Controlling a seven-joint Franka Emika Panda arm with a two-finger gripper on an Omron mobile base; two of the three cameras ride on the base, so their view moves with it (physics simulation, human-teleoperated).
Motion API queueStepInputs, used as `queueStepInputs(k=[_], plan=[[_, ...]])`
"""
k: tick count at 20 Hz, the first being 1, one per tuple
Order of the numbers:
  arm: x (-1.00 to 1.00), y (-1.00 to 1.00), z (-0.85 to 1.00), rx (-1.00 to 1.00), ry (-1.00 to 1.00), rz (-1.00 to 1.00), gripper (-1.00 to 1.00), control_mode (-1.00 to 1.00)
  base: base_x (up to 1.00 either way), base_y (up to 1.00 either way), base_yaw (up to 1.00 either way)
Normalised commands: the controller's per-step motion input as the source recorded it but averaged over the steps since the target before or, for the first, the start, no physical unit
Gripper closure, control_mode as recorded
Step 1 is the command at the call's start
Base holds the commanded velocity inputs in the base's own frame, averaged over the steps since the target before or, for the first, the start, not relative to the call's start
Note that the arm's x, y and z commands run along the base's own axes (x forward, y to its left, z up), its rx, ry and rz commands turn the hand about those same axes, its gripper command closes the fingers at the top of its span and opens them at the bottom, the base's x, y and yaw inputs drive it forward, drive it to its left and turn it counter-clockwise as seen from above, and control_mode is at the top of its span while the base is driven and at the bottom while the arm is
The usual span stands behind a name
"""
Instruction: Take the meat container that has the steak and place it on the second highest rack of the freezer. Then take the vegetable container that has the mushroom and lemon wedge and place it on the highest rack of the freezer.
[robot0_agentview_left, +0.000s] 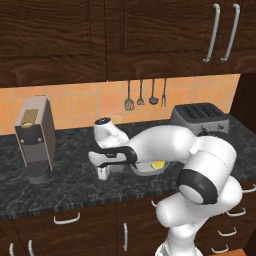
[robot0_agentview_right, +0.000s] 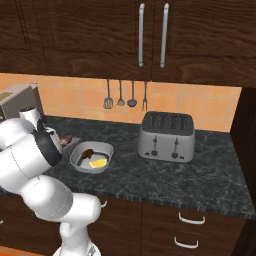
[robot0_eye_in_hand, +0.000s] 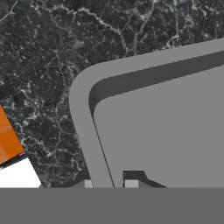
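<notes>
Grey meat container is sitting on the dark counter, gripper jaws pinching its rim wall at 6 o'clock. Vegetable container with mushroom and lemon wedge is resting just beside.

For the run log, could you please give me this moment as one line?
hand: pinching rim of grey tray | tray: on black counter | second tray: holds lemon wedge and mushroom, apart from hand
</notes>
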Motion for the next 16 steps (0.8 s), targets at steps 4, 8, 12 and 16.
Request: queueStepInputs(k=[4,8,12,16], plan=[[-0.14,0.00,0.82,-0.10,0.00,0.00,1.00,-1.00,0.00,0.00,0.00],[-0.29,0.00,0.75,-0.12,-0.05,0.06,1.00,-1.00,0.00,0.00,0.00],[-0.16,0.00,0.64,-0.11,0.00,0.11,1.00,-1.00,0.00,0.00,0.00],[-0.18,-0.03,0.61,-0.10,0.00,0.13,1.00,-1.00,0.00,0.00,0.00]])
